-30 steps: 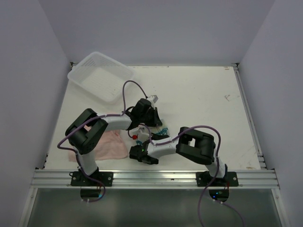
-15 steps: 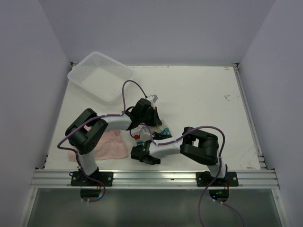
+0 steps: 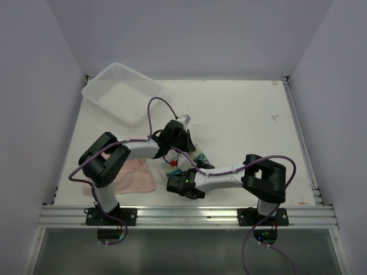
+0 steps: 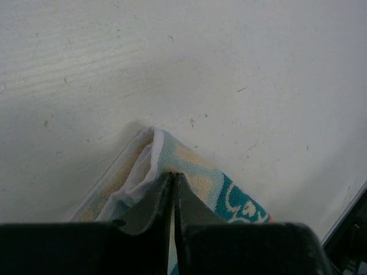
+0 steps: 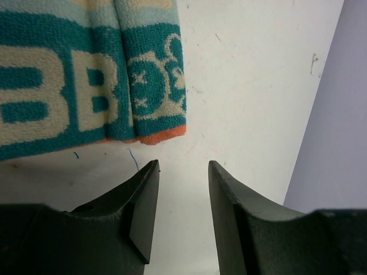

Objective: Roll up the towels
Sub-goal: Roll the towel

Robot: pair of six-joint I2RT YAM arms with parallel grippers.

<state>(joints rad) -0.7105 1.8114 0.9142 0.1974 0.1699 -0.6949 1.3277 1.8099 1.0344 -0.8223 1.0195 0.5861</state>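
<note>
Shifted rightward since before, the right gripper gapes empty over the scuffed white table, pale walls around. The printed towel lies at its eleven o'clock, with the left gripper pinching its fold.

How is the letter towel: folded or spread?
Folded: the letter towel shows stacked layers at its corner, pinched by the left gripper.
</note>
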